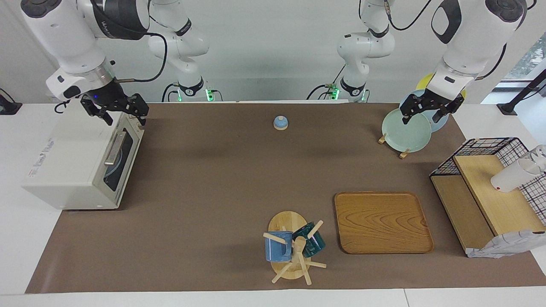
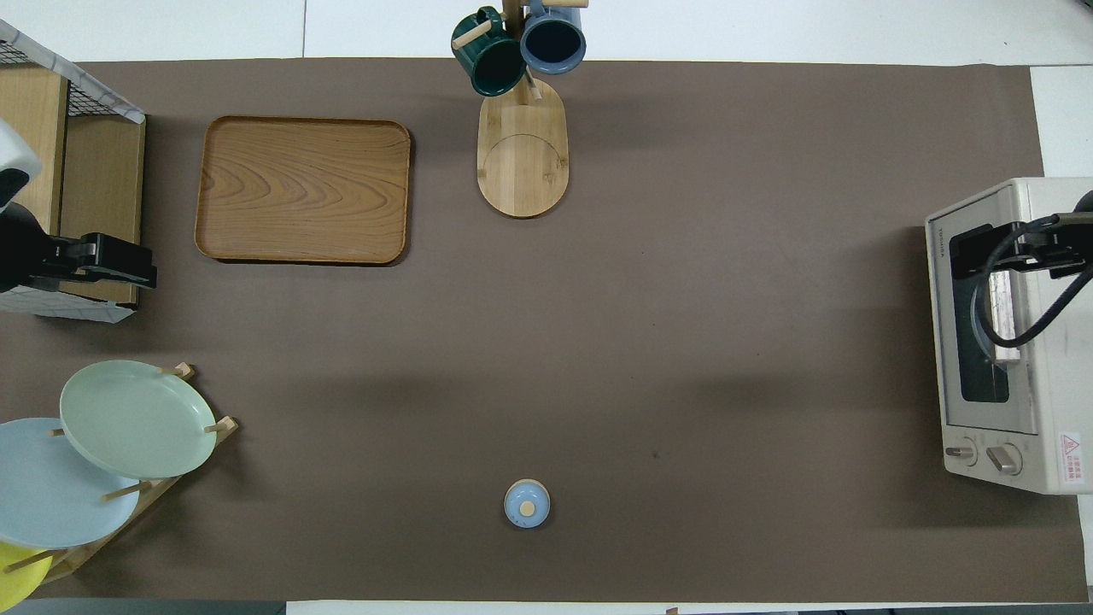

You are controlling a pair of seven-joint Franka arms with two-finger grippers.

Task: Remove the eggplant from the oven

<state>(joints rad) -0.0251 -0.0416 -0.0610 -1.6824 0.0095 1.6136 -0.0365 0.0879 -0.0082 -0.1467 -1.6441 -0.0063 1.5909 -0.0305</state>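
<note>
The white oven (image 1: 72, 162) stands at the right arm's end of the table, its glass door shut and its bar handle (image 1: 114, 149) facing the table's middle. A light blue plate (image 1: 115, 164) shows dimly through the glass. The eggplant is hidden. My right gripper (image 1: 124, 117) hangs open just over the oven's top edge. In the overhead view it (image 2: 982, 249) is over the door of the oven (image 2: 1050, 342). My left gripper (image 1: 422, 117) waits open and empty above the table near the wire basket.
A rack of plates (image 1: 405, 130) stands near the left arm. A black wire basket with wooden shelves (image 1: 482, 192) holds a white cup (image 1: 512, 175). A wooden tray (image 1: 381, 221), a mug tree (image 1: 294, 249) and a small blue lidded pot (image 1: 280, 123) are on the brown mat.
</note>
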